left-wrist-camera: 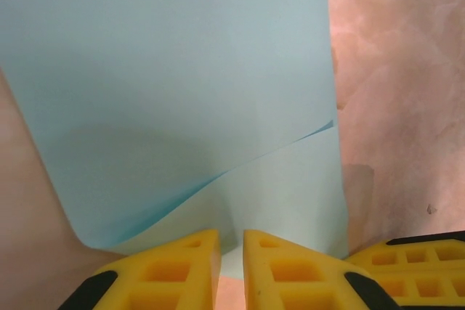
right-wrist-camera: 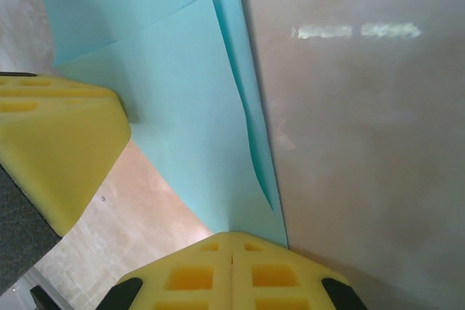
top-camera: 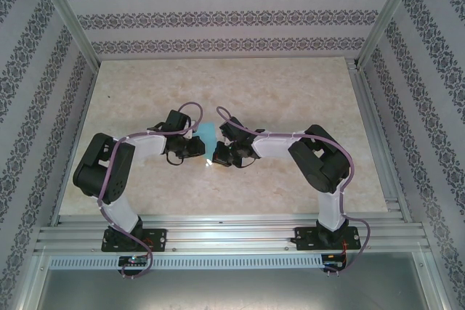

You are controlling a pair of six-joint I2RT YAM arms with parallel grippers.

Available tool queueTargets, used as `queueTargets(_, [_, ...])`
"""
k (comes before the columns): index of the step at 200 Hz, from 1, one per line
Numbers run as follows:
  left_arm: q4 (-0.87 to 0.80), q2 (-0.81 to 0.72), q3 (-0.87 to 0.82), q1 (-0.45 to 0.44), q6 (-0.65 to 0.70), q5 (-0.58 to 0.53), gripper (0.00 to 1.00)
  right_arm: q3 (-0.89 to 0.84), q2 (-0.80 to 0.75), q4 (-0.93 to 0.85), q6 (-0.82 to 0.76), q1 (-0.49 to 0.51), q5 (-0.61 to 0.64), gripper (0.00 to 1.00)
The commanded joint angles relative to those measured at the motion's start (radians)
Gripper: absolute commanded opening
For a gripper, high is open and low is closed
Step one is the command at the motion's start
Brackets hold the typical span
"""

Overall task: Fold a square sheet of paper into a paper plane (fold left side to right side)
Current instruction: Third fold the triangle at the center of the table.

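The square sheet of paper is light blue and lies doubled over mid-table between both grippers, one layer loosely curled over the other. My left gripper stands at the sheet's left edge, jaws a narrow slit apart, with the paper's edge lying in that gap. My right gripper is at the sheet's right corner, its yellow fingers pressed together on the paper's corner. Each wrist view catches the other gripper's yellow finger beside the sheet. The paper plane is not yet finished.
The pale marbled table spreads wide behind and to both sides of the sheet. A white glare spot sits just in front of the paper. Aluminium rails run along the near edge, and patterned walls enclose the other sides.
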Motion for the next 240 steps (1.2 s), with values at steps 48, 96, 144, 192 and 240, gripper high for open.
queueTargets(48, [-0.033,0.051,0.027,0.081,0.093,-0.070,0.17,-0.086,0.046,-0.167,0.017,0.014,0.050,0.03])
queueTargets(96, [-0.054,0.056,0.041,0.139,0.126,-0.065,0.19,-0.104,0.041,-0.160,0.016,0.014,0.050,0.03])
queueTargets(144, [-0.066,0.073,0.066,0.197,0.148,-0.052,0.20,-0.118,0.030,-0.160,0.010,0.016,0.052,0.03])
queueTargets(192, [-0.103,-0.024,0.070,0.218,0.148,-0.032,0.20,-0.119,0.021,-0.154,0.008,0.019,0.053,0.03])
queueTargets(240, [0.031,-0.178,-0.037,0.174,0.031,0.173,0.16,-0.106,0.020,-0.159,0.001,0.019,0.057,0.03])
